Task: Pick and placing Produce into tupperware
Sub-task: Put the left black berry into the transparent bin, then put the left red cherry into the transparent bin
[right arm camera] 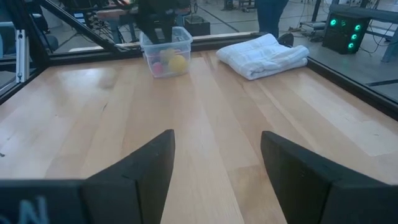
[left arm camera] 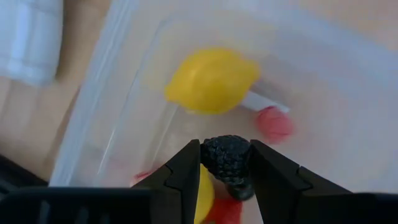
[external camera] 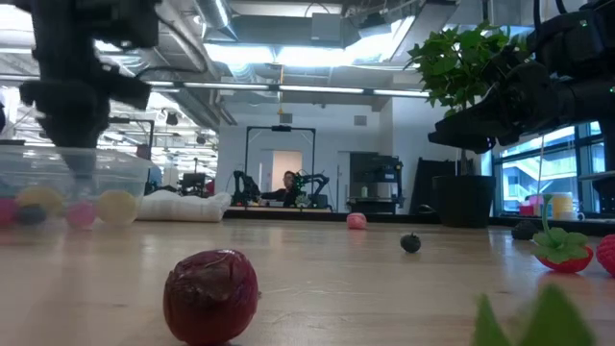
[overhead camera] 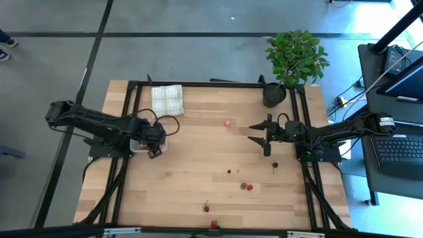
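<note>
The left arm reaches in from the table's left edge, bent at the elbow, its wrist turned downward so that the left gripper points at the table from above. Its two dark fingers stand partly closed, pinching a small dark bumpy berry between their tips. The right arm stretches in from the right edge, held nearly level and well above the table top. The right gripper faces across the table toward the left arm, with its fingers spread wide apart and nothing between them. The two grippers are well apart from each other.
</note>
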